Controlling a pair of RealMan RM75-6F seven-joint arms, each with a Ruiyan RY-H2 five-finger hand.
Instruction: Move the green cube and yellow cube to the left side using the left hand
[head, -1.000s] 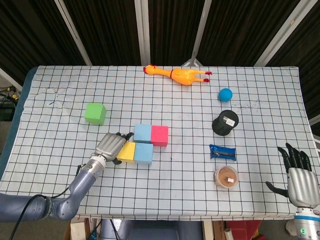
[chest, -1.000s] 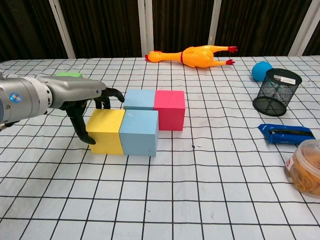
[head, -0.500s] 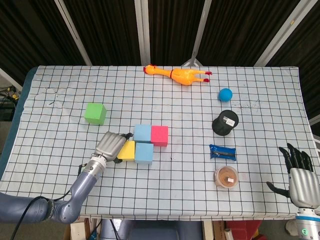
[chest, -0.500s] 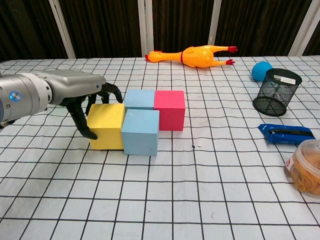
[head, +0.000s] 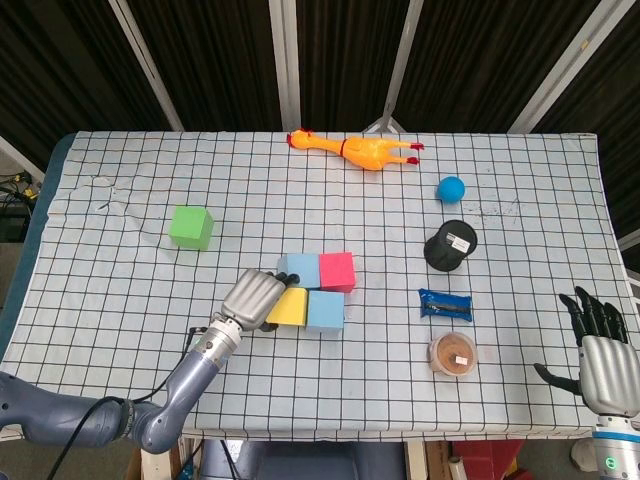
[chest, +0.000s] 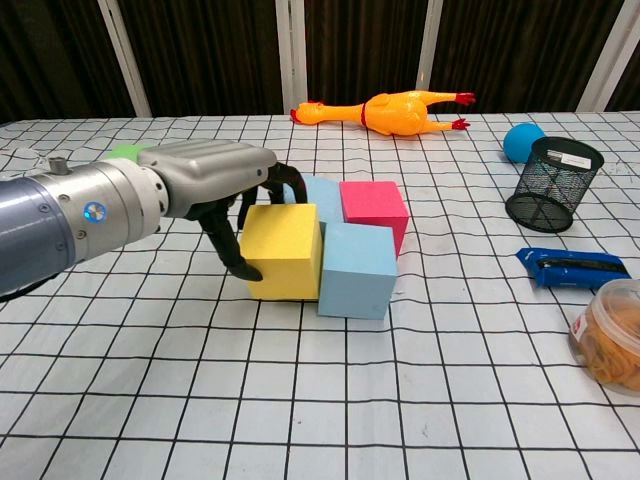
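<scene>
The left hand (head: 256, 297) sits at lower centre-left of the head view, its fingers (chest: 243, 262) curled around the left side of the yellow cube (head: 289, 308), gripping it. The right hand (head: 601, 352) shows only in the head view, at the lower right corner over the table, fingers spread and holding nothing.

The checked table (head: 120, 290) carries five cubes: one yellow, one green, one pink and two blue. The yellow cube touches a blue cube (head: 325, 311) on its right; behind them sit the second blue cube (head: 300, 268) and the pink cube (head: 337, 271). The green cube (head: 190, 227) stands alone, well apart at centre left.

There is one each of the rubber chicken (head: 358, 150), black mesh cup (head: 450, 246), blue ball (head: 450, 188), blue packet (head: 444, 302) and round tub (head: 452, 354).

The chest view shows the thumb against the yellow cube's front face, and the green cube (chest: 128, 151) only as a sliver behind the left arm.
</scene>
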